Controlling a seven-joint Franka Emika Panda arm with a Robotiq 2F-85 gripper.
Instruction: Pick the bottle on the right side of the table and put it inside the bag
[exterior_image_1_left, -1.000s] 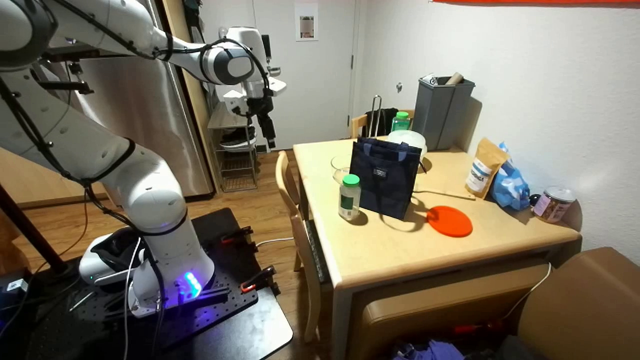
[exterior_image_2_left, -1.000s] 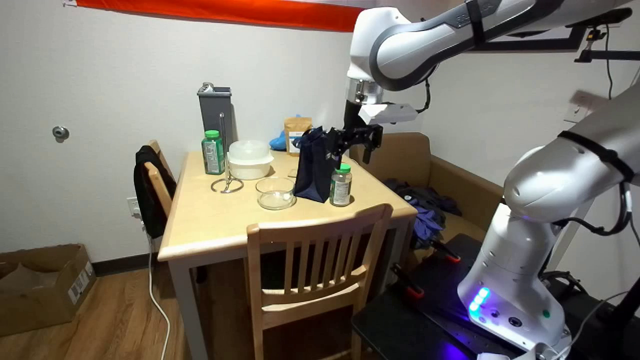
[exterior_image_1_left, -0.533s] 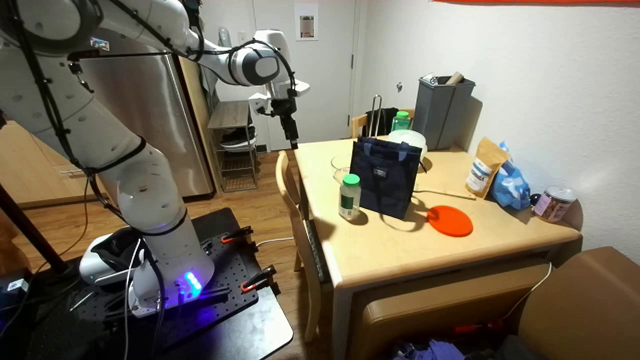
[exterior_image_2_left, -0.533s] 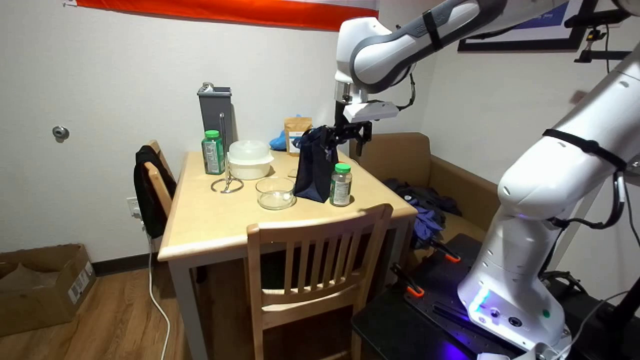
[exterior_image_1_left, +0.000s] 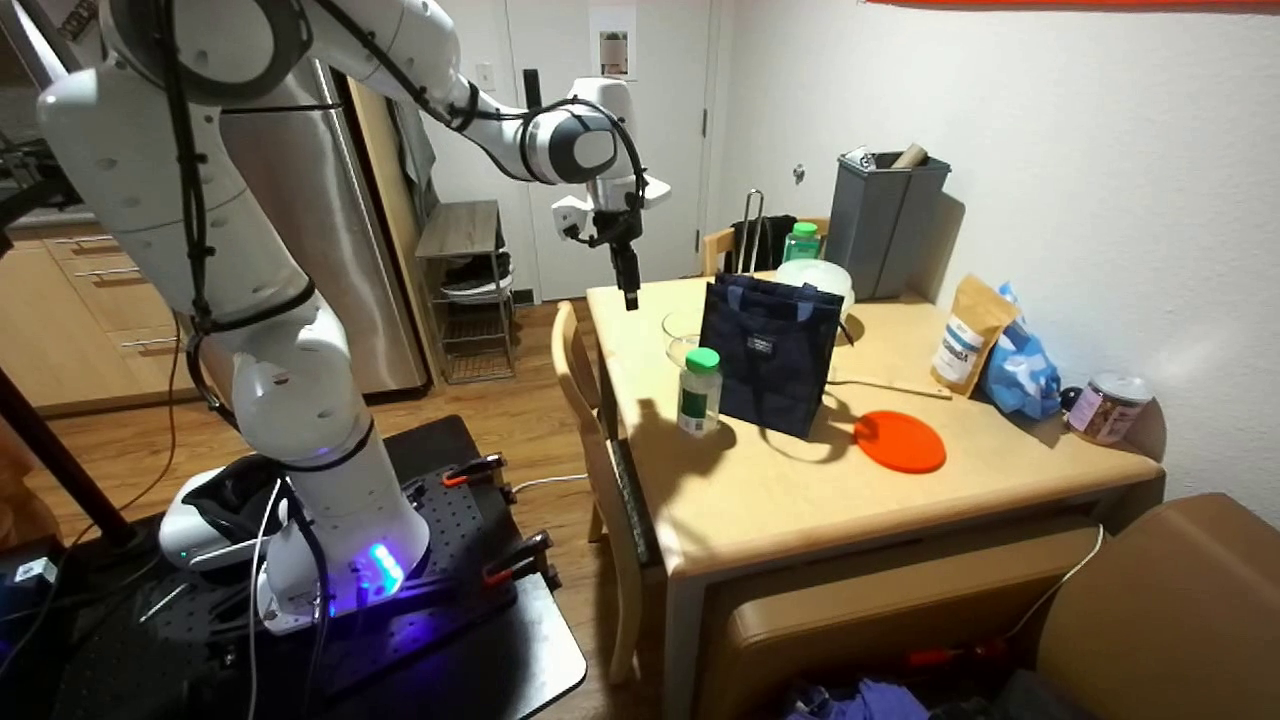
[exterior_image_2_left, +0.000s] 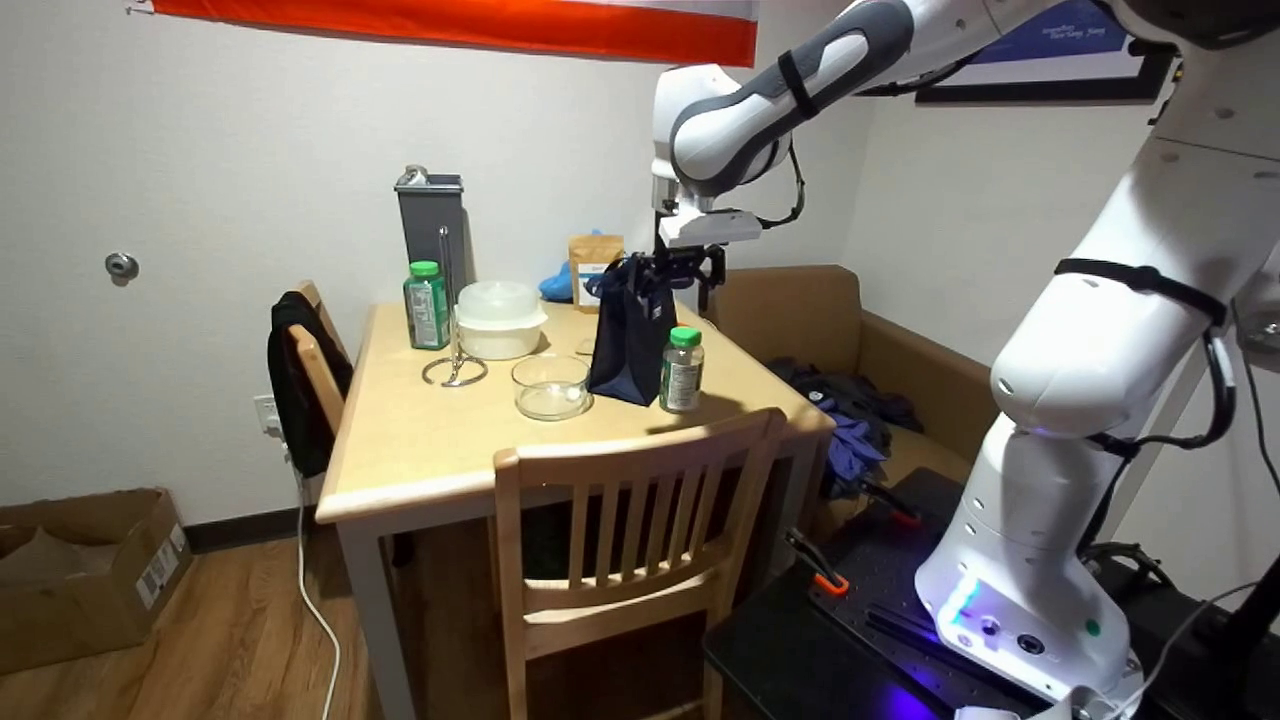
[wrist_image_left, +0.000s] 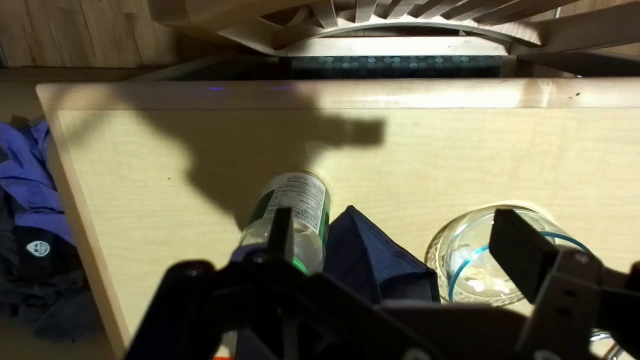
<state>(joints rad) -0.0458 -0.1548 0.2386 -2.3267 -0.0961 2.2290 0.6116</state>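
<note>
Black two-jaw gripper (wrist_image_left: 392, 226): jaws apart. Apparent step: pre-grasp alignment. Next: centre over green-capped, clear cylindrical bottle (exterior_image_1_left: 699, 396), then lower.

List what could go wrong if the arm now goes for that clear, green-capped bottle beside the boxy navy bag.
The open black pincer might bump and tip the boxy dark navy bag, since the clear green-capped bottle stands right beside it. The round clear glass bowl, close by the bag, could get shoved if the bag shifts. The bag's blue handles may snag the bottle going in.
</note>
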